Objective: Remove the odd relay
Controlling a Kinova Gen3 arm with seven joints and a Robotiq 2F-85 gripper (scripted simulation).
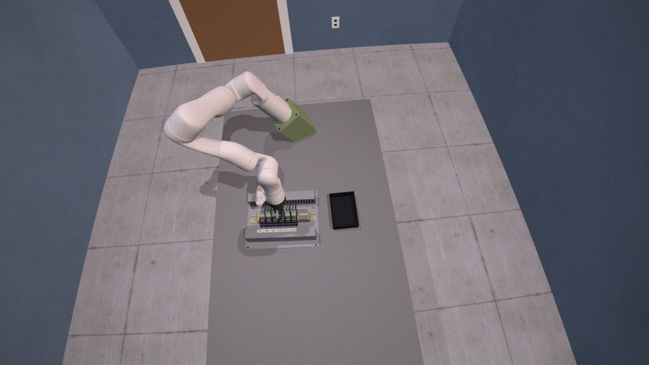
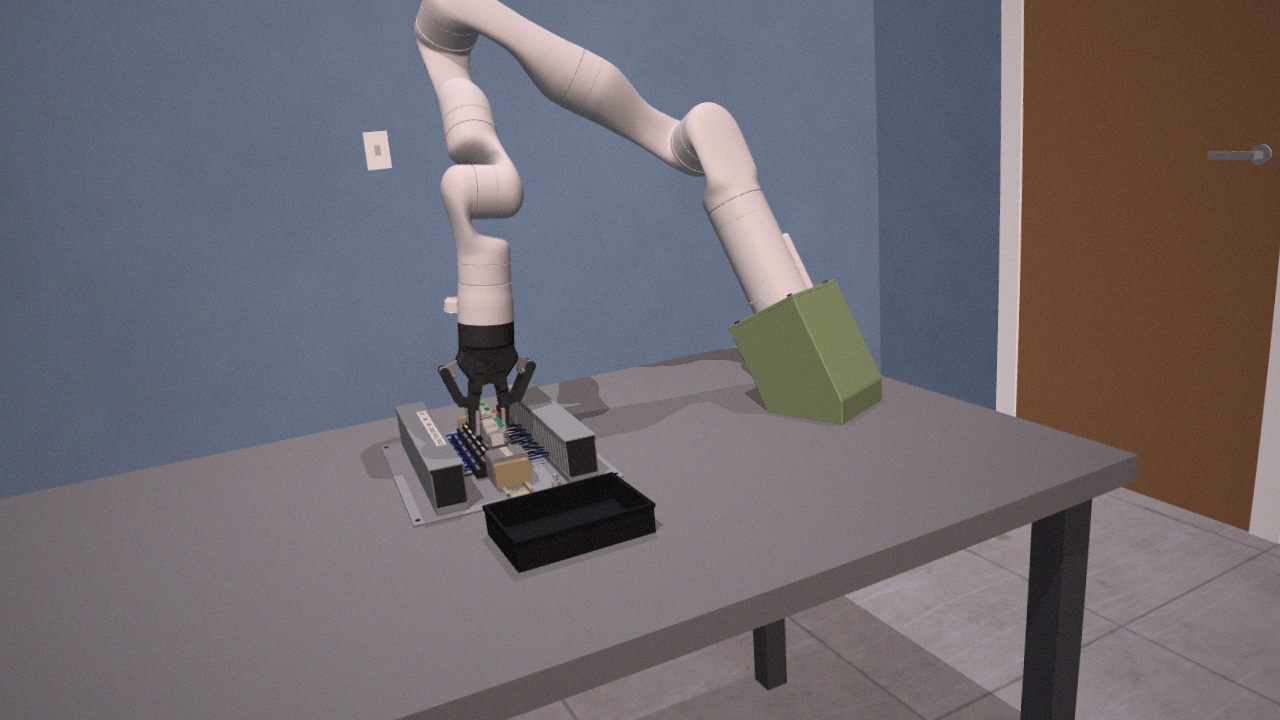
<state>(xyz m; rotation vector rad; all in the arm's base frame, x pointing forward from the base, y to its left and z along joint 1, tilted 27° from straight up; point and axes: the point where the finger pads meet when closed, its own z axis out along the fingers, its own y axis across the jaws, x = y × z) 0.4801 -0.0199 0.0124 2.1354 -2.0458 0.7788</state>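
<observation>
Relay (image 2: 488, 413) gripped by the arm sat in the row on the relay panel (image 1: 313, 235), roughly in the middle of that row, with the black gripper (image 2: 484, 402) pinched closed on its top from straight above. Its button color could not be made out, since the fingers and wrist covered it in the top view and it was too small in the exterior view; green buttons (image 1: 293, 211) showed on neighbouring relays, and a small orange spot appeared just beside the fingers in the exterior view. Whether the relay had come free of its socket could not be told. The panel lay on the grey table (image 1: 294, 295), and its base plate looked flat against the surface in both views, with a grey cable duct (image 1: 280, 233) along its near edge and a slotted duct (image 1: 302, 195) along the far edge. A beige block (image 2: 512, 471) stood at the end of the rail nearest the black parts tray (image 2: 572, 523). That tray rested on the table just beside the panel's short side, apart from it, with nothing visible inside. The white arm (image 2: 581, 80) arched up from a green pedestal (image 2: 805, 362) near the far table edge and came down vertically at the wrist over the relays.
</observation>
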